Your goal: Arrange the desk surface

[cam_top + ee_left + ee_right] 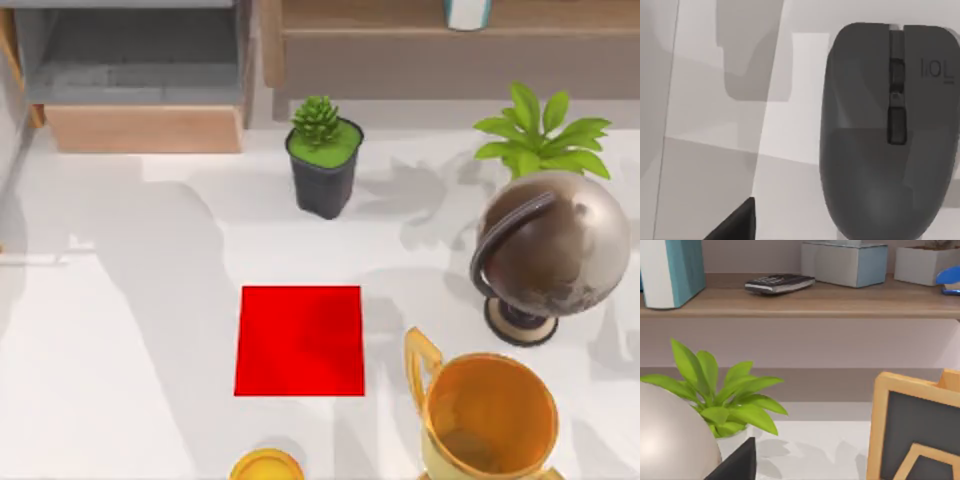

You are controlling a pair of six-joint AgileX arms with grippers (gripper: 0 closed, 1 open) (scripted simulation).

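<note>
White marbled worktop [120, 330] spans top view; red mat [300, 341] centre frame. Left wrist view: grey mouse [887, 135] on worktop, right half of frame, long axis vertical, near left end effector; left arm likely nearer. End effector states: cannot tell.

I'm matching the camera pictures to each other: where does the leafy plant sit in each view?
Top view: leafy plant at the back right, just behind the globe.
Right wrist view: plant at the left in the middle distance, below the shelf, beside the globe's pale curve.
Left wrist view: a grey mouse on the white desk instead.
Shared landmark: the globe next to the plant.
</note>
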